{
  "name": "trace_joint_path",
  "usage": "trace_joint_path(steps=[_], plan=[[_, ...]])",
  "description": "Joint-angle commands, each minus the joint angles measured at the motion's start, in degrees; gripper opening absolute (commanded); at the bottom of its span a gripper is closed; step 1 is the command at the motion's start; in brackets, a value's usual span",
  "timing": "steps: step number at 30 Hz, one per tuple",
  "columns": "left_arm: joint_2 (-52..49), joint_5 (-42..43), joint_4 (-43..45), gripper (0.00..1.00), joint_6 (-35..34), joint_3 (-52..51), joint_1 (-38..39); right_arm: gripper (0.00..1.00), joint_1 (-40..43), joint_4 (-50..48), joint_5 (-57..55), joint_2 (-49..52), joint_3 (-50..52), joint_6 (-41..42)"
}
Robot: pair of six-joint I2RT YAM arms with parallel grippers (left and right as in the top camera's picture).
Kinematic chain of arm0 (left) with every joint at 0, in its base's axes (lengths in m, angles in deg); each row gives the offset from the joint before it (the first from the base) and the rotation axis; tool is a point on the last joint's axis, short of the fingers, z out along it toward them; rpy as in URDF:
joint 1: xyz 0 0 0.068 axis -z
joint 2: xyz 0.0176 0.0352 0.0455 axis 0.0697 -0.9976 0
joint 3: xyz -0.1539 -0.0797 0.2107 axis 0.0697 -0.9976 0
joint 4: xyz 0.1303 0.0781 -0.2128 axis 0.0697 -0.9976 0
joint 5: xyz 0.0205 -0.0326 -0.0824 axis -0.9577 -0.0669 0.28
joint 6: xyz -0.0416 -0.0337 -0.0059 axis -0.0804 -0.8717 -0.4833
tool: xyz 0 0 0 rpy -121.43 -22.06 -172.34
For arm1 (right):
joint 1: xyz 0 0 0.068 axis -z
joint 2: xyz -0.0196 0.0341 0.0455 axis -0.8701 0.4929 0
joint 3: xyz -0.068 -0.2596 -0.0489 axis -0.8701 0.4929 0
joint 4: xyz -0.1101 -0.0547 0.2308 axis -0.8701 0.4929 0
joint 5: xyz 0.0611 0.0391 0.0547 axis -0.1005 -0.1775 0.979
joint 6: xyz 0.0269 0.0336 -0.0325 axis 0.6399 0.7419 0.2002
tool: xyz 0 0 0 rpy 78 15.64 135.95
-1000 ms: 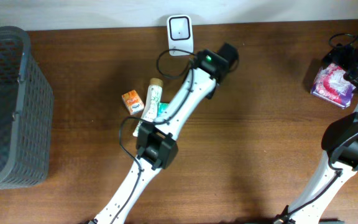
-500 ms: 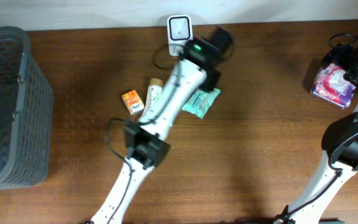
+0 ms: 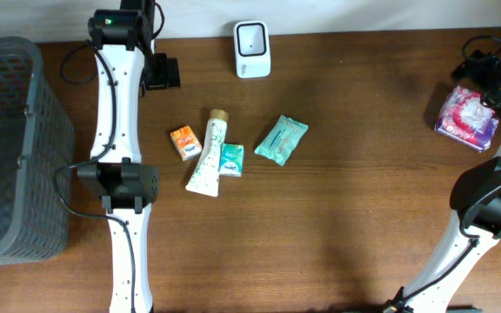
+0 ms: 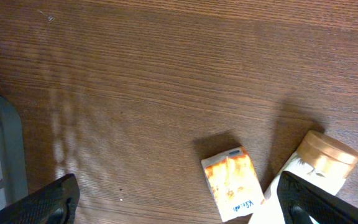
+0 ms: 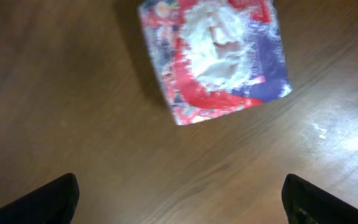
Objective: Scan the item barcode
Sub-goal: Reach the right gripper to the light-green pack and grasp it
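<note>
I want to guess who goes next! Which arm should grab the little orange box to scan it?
The left. The left hand hangs open near the orange box, which shows in its wrist view. The right hand hovers far off above the tissue pack.

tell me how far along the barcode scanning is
Done: the frames do not show which items were scanned; the teal packet lies loose below the scanner. In hand: nothing. The left gripper is open near the orange box, the right gripper open near the tissue pack. Left: pick an item and show it to the scanner.
</note>
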Motion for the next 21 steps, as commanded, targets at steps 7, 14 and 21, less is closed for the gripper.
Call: trace_joint_path(steps=[7, 14, 21], plan=[[1.8, -0.6, 3.1, 0.99, 0.1, -0.1, -0.7, 0.99, -17.6, -5.9, 19.1, 0.1, 18.6, -6.7], [1.8, -0.6, 3.1, 0.99, 0.1, -0.1, -0.7, 0.88, -32.2, -14.2, 34.6, 0.1, 26.8, 1.6], [1.8, -0.6, 2.6, 0.99, 0.1, -0.2, -0.7, 0.21, -39.8, -15.1, 15.0, 0.1, 30.7, 22.6]])
